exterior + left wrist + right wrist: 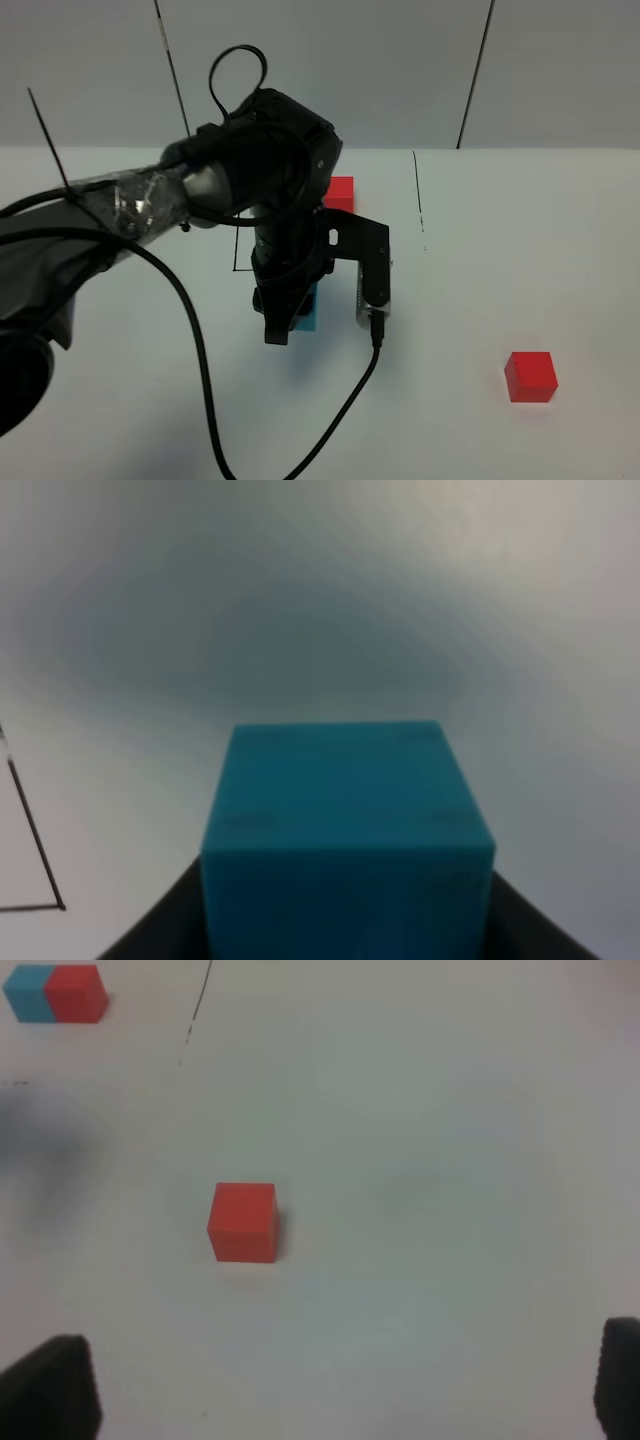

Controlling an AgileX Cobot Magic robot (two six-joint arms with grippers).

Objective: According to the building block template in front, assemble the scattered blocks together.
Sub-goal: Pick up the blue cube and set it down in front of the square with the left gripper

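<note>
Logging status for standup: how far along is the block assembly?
Nothing joined yet. In hand: left gripper grips the cyan cube. Left: the red cube sits alone, right gripper open and clear of it; the cubes need joining like the template.

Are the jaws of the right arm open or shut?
Open: they stand far apart in the wrist view, nothing between them; the red cube lies ahead.

I'm working in a robotics lab: a bare white table [540, 240] with black marker lines [416, 185], a grey panelled wall [400, 70], a cabled arm [130, 200].
</note>
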